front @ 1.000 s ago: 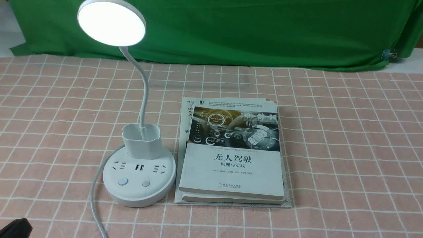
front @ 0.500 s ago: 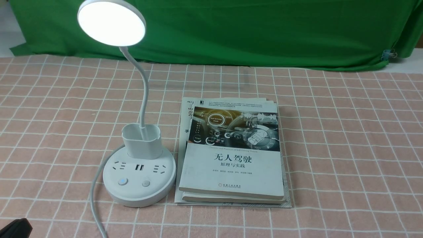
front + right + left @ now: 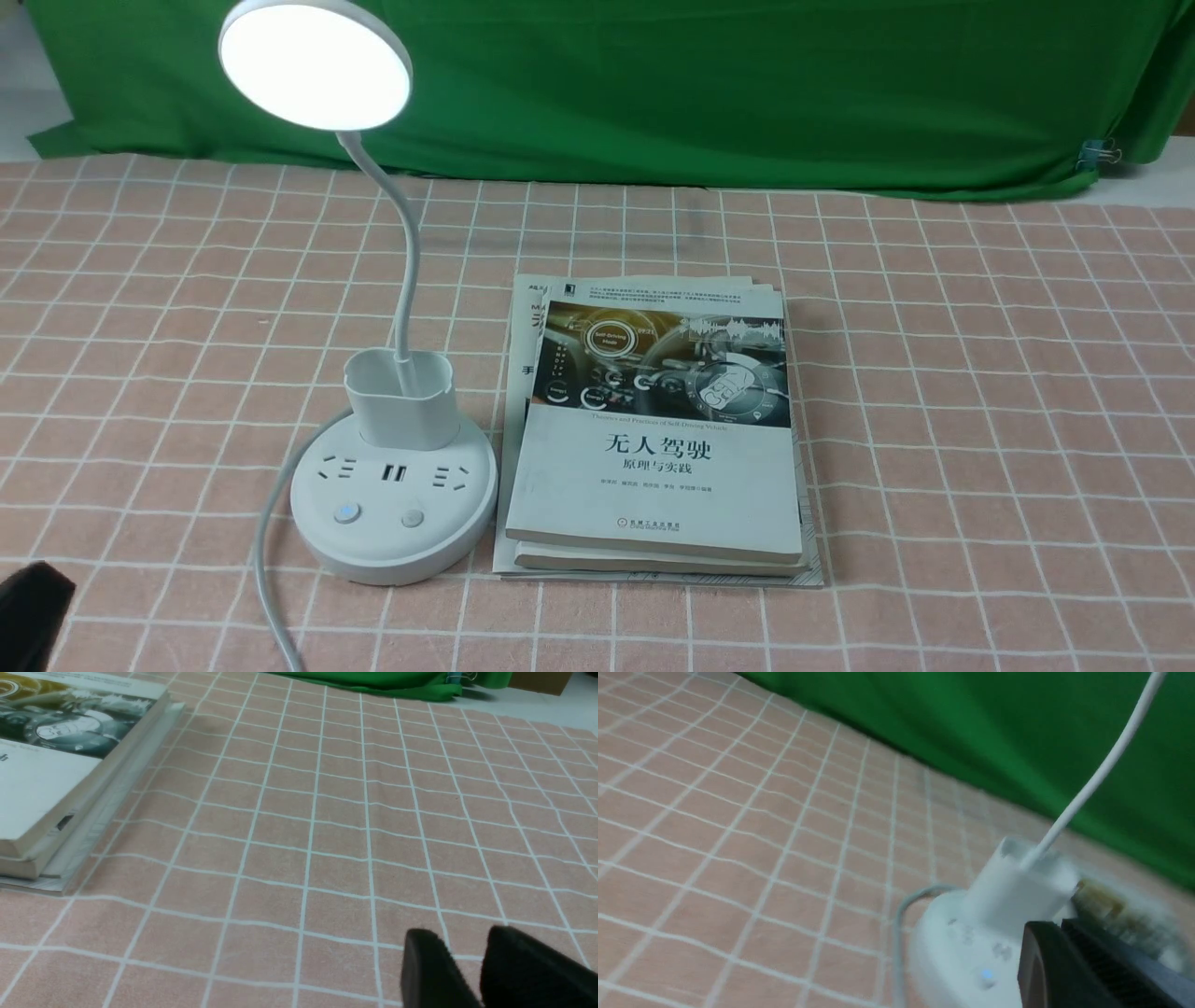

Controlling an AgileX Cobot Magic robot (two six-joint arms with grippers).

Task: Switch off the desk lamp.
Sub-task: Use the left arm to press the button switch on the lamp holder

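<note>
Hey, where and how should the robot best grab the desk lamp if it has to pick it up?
Probably grip the cup, coming from above with fingers either side of its wall: it stands upright, rigid-looking and open-topped on the round base. The thin bendy neck would likely flex.
</note>
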